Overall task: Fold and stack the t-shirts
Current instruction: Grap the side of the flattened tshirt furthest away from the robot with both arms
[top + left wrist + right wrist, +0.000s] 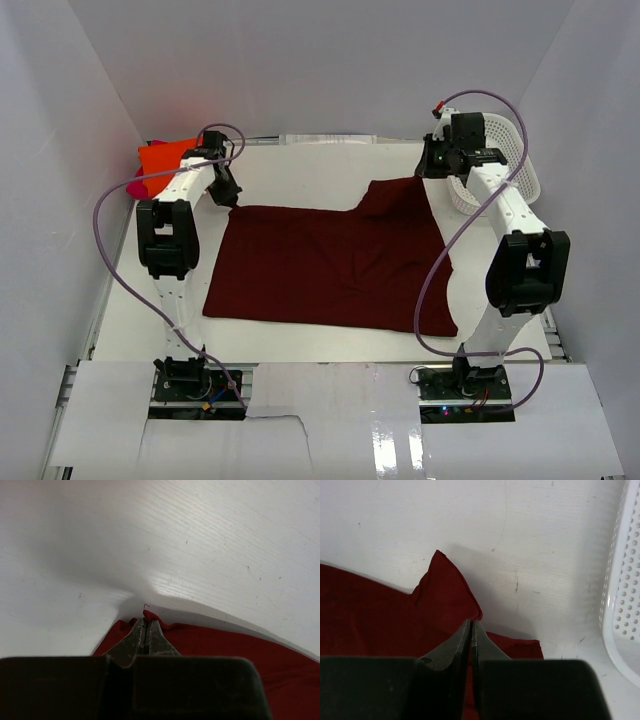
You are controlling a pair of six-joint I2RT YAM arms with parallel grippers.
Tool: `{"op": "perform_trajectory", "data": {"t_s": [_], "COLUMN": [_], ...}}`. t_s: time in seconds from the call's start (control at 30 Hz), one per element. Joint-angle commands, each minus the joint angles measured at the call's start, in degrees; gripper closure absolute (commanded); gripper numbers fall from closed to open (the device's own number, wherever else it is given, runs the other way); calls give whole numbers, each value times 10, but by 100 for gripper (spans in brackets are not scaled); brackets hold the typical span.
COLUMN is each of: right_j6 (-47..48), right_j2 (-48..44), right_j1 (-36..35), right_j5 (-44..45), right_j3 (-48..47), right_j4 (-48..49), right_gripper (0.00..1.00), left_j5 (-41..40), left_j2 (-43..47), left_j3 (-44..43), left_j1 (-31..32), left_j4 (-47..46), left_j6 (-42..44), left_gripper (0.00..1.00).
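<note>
A dark maroon t-shirt (330, 265) lies spread flat across the middle of the table. My left gripper (226, 196) is at its far left corner, jaws shut on the cloth edge (150, 614), which pokes out past the tips of the left gripper (145, 622). At the far right corner my right gripper (432, 172) is shut on a raised fold of the same shirt (445, 592), with the right gripper (471, 626) showing red cloth between its closed fingers. An orange t-shirt (165, 157) lies on a magenta-pink one (135, 187) at the far left of the table.
A white mesh basket (500, 170) stands at the far right, just behind the right gripper, and its wall (622, 605) shows at the right edge of the right wrist view. White walls close in the table on three sides.
</note>
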State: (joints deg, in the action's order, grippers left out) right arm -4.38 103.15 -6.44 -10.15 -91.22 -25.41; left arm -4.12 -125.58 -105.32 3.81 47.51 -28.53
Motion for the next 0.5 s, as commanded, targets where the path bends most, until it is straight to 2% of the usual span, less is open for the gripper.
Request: {"op": "perform_trajectory", "data": {"t_s": [0.0, 0.47], "right_j6": [-5, -61], "right_j2": [-60, -226], "right_j1": [2, -17], "right_j5": [-11, 5], "right_j3": [23, 165], "right_j4": [16, 25], "right_gripper": [92, 92], "left_j5": [-12, -4], "left_j2": [72, 111], "left_j3": [9, 38], "left_j1": [-4, -5], "left_j4": [-16, -18], "left_j6": [-5, -5], "left_gripper": [100, 100]}}
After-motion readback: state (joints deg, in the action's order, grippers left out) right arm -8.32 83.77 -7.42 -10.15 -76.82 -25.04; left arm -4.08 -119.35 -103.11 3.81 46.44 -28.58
